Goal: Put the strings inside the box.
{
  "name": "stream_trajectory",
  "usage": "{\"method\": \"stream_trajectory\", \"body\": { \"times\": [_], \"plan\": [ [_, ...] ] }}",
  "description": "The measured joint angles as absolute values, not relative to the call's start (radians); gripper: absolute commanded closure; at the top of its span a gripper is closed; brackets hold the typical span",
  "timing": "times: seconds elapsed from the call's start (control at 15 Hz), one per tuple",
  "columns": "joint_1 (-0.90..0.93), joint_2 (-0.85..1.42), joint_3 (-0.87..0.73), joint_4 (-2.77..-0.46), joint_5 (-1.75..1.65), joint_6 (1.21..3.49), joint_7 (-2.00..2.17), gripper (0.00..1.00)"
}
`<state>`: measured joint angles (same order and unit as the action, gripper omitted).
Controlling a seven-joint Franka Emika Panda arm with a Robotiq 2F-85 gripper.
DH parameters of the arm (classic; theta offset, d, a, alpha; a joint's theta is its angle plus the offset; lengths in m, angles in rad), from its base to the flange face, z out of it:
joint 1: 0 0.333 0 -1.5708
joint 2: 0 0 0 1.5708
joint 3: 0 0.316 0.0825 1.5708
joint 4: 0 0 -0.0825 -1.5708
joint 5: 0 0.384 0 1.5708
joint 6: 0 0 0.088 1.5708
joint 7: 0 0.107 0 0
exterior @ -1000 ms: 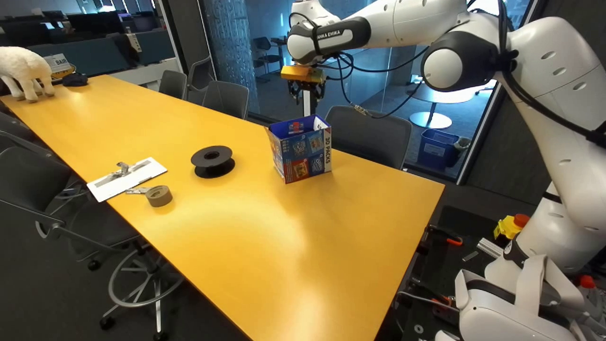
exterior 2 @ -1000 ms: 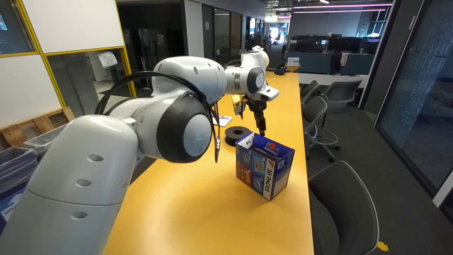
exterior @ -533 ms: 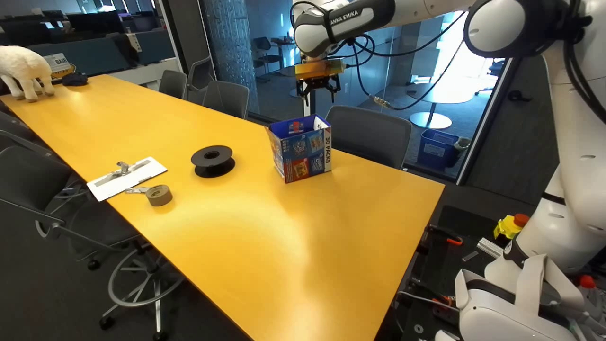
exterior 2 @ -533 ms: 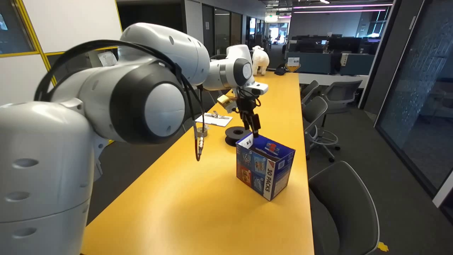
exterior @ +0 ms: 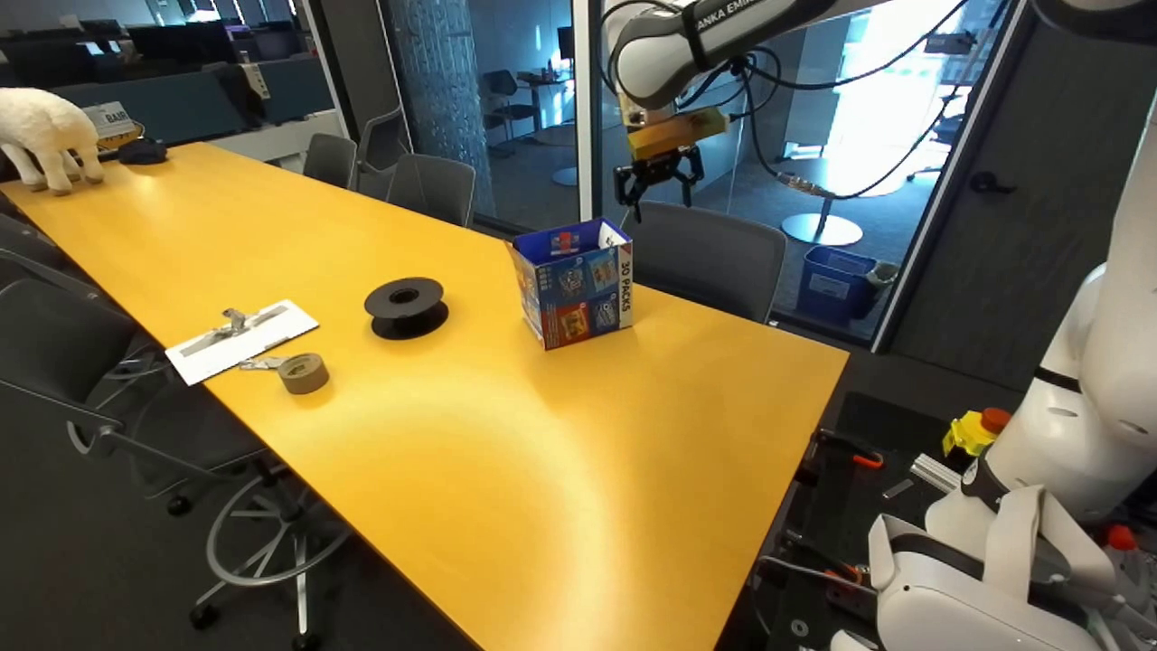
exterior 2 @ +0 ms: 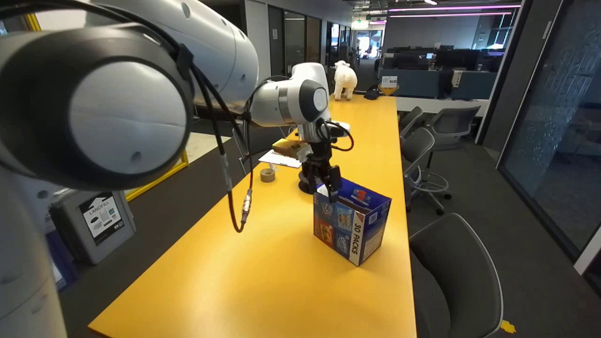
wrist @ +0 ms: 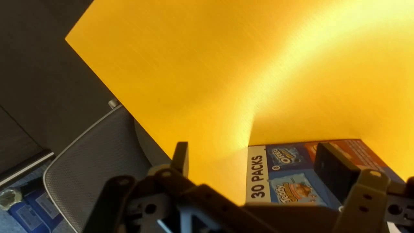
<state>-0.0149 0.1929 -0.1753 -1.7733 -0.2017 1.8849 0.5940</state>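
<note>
1. We see the blue box [exterior: 578, 294], marked "30 PACKS," standing upright and open-topped on the yellow table [exterior: 533, 488].
2. Above the box and near its rim, we find the gripper [wrist: 254, 155], jaws spread wide, nothing in their grasp.
3. The floor of the box is hidden from us; where the strings lie, we cannot tell.
4. Apart from the box we spot a black spool [exterior: 407, 310]; farther from it, a tape roll [exterior: 305, 374] and a white board [exterior: 264, 337].
5. Just beside the box, we note a gray chair [exterior: 710, 258]; well apart from it, a plush sheep [exterior 2: 345, 80].
</note>
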Motion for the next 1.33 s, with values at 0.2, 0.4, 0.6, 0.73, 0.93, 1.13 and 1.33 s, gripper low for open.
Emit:
{"method": "stream_trajectory", "body": {
  "times": [0.2, 0.4, 0.6, 0.73, 0.93, 1.13, 1.33],
  "plan": [
    [-0.02, 0.064, -0.175, -1.935, -0.229, 1.912, 0.492, 0.0],
    [-0.029, -0.07, -0.174, -2.098, -0.254, 1.965, 0.4, 0.0],
    [-0.047, -0.219, -0.168, -2.269, -0.261, 2.033, 0.332, 0.0],
    [-0.06, -0.323, -0.163, -2.377, -0.235, 2.055, 0.318, 0.0],
    [-0.071, -0.483, -0.162, -2.506, -0.128, 2.045, 0.277, 0.0],
    [-0.082, -0.631, -0.154, -2.592, -0.08, 1.975, 0.248, 0.0],
    [-0.098, -0.726, -0.133, -2.635, -0.071, 1.906, 0.244, 0.0]
  ]
}}
